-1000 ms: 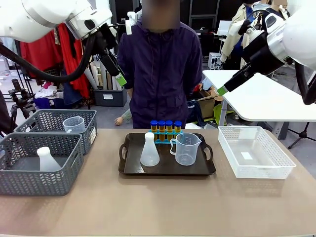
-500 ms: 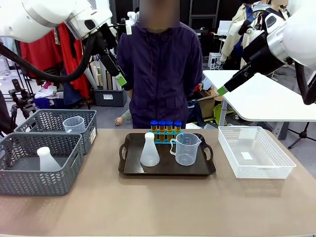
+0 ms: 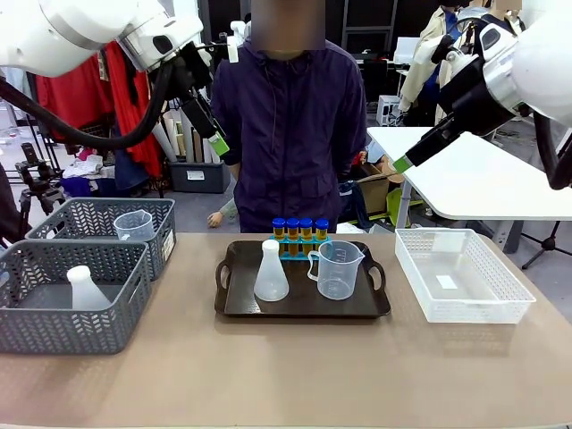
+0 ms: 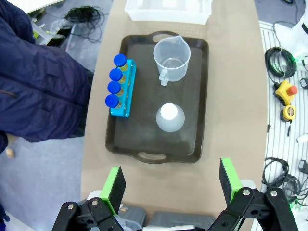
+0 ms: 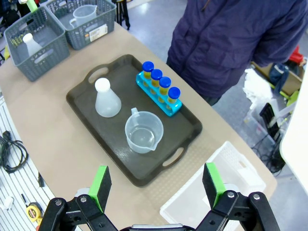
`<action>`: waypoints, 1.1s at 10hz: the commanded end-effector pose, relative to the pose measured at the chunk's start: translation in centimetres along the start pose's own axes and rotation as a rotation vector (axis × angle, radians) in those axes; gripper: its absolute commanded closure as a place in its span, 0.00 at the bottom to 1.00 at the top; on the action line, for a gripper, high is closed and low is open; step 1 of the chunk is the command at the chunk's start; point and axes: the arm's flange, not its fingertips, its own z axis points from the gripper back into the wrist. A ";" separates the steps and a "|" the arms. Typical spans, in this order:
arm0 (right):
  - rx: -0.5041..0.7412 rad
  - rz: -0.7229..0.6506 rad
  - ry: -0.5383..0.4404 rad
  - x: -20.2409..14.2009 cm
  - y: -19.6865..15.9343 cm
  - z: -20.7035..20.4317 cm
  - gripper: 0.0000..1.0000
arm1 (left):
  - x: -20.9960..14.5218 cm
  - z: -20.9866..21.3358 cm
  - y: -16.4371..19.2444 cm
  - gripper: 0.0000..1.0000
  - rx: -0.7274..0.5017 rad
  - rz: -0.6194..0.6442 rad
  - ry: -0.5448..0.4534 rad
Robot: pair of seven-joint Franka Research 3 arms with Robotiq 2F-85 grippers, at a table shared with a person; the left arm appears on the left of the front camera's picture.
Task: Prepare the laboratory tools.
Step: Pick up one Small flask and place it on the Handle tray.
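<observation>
While both grippers hang apart and empty, left gripper (image 4: 168, 185) and right gripper (image 5: 156, 185), the flask (image 3: 271, 271), beaker (image 3: 336, 269) and capped tubes (image 3: 299, 234) sit mid-frame on the tray (image 3: 234, 307); light, slick plastic, best taken by neck, handle or cap

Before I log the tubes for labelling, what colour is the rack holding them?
Light blue rack, clearest in the right wrist view.
</observation>
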 end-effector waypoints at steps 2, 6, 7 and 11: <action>0.013 0.001 -0.008 0.0 -0.1 0.0 0.00 | -0.1 0.4 0.0 0.00 0.005 0.001 0.002; 0.013 0.001 -0.008 0.0 -0.1 0.0 0.00 | -0.1 0.4 0.0 0.00 0.005 0.001 0.002; 0.013 0.001 -0.008 0.0 -0.1 0.0 0.00 | -0.1 0.4 0.0 0.00 0.005 0.001 0.002; 0.013 0.001 -0.008 0.0 -0.1 0.0 0.00 | -0.1 0.4 0.0 0.00 0.005 0.001 0.002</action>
